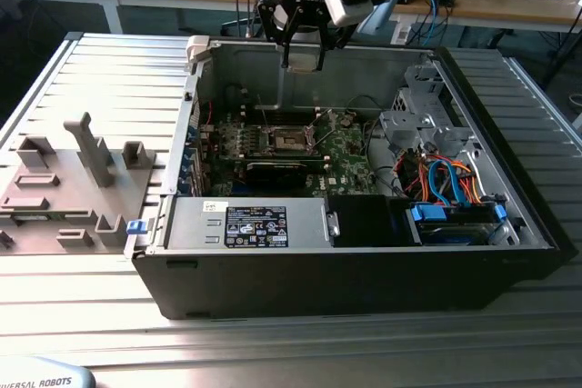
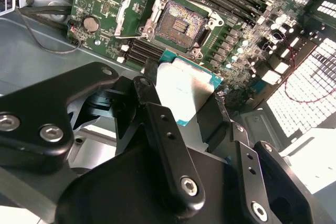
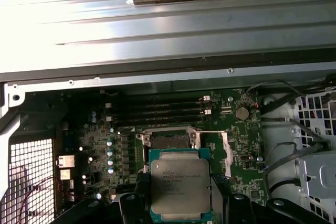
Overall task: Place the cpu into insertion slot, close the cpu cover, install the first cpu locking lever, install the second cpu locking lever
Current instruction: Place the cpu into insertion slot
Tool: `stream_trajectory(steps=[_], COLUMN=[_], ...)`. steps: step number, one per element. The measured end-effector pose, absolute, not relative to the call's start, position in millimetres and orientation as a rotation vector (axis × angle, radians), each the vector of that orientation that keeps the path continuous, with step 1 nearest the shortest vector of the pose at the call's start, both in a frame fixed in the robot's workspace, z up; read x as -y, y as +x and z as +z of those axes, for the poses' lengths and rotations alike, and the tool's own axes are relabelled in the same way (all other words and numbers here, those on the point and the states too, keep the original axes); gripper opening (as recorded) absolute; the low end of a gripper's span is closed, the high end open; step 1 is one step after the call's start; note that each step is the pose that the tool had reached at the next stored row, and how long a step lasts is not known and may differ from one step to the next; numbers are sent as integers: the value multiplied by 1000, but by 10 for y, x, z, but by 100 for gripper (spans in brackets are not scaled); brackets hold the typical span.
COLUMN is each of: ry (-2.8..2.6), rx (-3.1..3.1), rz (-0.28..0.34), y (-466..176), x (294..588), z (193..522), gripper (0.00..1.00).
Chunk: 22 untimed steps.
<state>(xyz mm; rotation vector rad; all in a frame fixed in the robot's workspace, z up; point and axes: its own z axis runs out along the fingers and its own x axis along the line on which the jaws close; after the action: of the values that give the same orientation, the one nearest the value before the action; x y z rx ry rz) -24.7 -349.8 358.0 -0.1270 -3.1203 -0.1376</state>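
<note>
My gripper (image 1: pixel 303 59) hangs over the inside of the open computer case, well above the motherboard (image 1: pixel 341 156). It is shut on the cpu (image 3: pixel 180 184), a flat square chip with a silver-grey top and a teal edge, held by two opposite sides between the black fingers (image 2: pixel 152 103). The cpu (image 2: pixel 184 90) is level, with its metal top facing both wrist cameras. The insertion slot (image 2: pixel 181 23), a dark square socket, lies bare on the board below (image 3: pixel 168 140) (image 1: pixel 289 140). The cpu cover (image 2: pixel 131 11) is swung open beside the slot.
A long black card (image 1: pixel 282 168) stands just in front of the socket. Long memory slots (image 3: pixel 157 111) run alongside it. A drive cage with coloured cables (image 1: pixel 446 184) fills the case at the exterior view's right. A grey parts fixture (image 1: pixel 73 179) sits outside the case at the exterior view's left.
</note>
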Motion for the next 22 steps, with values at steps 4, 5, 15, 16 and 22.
stream_trajectory(steps=[4, 5, 15, 16, 22], ry=[-141, -144, -164, -166, -178], rx=[3120, 3120, 3120, 3120, 3119], rz=[-138, -138, -137, -137, -137], y=[-247, -247, -245, -245, -245], x=[3498, 3498, 3498, 3498, 3499], z=[3580, 3580, 3578, 3578, 3577], gripper=[54, 54, 54, 54, 54])
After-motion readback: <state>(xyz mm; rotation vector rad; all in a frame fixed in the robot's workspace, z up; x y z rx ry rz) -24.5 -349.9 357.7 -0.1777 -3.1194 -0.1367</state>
